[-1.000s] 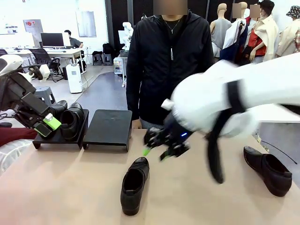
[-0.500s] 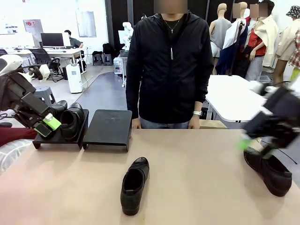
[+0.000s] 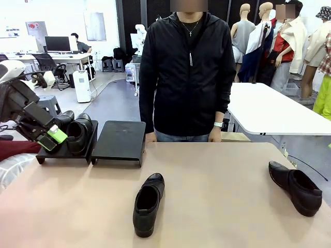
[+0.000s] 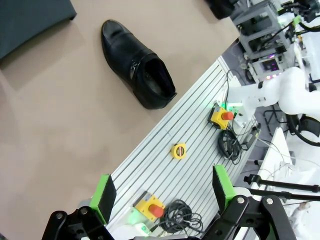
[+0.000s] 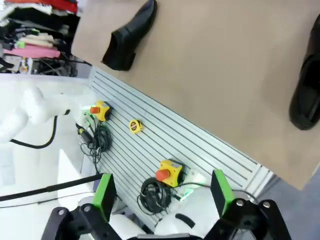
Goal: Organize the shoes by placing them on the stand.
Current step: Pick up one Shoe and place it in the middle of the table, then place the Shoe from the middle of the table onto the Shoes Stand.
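Observation:
Two black glossy shoes point(image 3: 78, 133) sit on the left panel of the low black stand point(image 3: 120, 142); its right panel is bare. A third shoe point(image 3: 147, 203) lies in the middle of the table, toe toward the person, and the left wrist view shows that shoe point(image 4: 137, 64) too. The fourth shoe point(image 3: 296, 187) lies near the table's right edge. My left gripper point(image 3: 53, 138) hovers open beside the stand's left end, and in its own view the left gripper point(image 4: 164, 190) holds nothing. In the right wrist view, my right gripper point(image 5: 162, 192) is open and empty, above the table's near edge, with one shoe point(image 5: 129, 36) at top left and another shoe point(image 5: 306, 85) at the right edge.
A person point(image 3: 186, 72) stands at the far side, hands at the table edge. The slatted metal rail point(image 4: 170, 170) along the table's near side carries yellow emergency-stop boxes point(image 5: 169, 172), a tape measure point(image 4: 178, 150) and cables. A white table point(image 3: 269, 111) stands behind on the right.
My right arm swung from the table's middle to the right and out of the front view, its gripper opening on the way. The left arm and the shoes have not moved.

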